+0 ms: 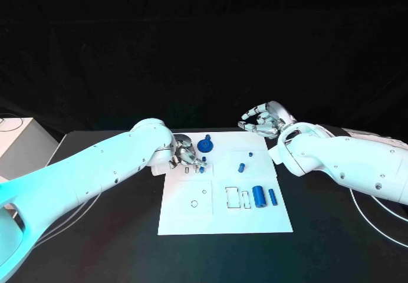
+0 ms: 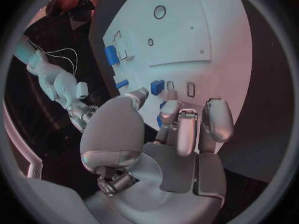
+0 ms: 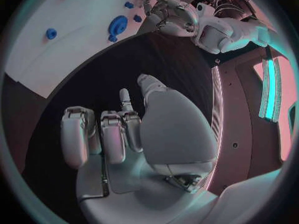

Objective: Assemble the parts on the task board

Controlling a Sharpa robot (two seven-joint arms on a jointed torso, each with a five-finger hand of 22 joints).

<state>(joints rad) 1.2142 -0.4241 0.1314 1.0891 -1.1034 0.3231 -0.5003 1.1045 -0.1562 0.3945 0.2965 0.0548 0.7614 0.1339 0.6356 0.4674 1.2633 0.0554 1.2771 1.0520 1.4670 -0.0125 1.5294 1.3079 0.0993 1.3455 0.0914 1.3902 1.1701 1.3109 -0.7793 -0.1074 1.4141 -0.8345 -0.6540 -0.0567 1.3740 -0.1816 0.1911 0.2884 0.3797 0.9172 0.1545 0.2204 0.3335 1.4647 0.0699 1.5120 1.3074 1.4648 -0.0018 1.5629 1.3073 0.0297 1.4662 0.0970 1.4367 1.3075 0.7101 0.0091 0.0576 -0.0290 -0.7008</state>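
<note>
Left silver hand (image 1: 184,152) over the white rectangular task board (image 1: 225,221), reaching toward a small blue part (image 1: 204,167); its long axis unclear.
Right silver hand (image 1: 265,119) beyond board's far edge, empty, fingers loosely curled apart.

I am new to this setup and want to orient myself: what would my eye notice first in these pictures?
First, the white task board in the middle of the black table, with small blue parts lying on it, the largest a blue cylinder near its right side. Next, the left hand rests over the board's far left corner. The right hand is raised beyond the board's far right corner, holding nothing.
</note>
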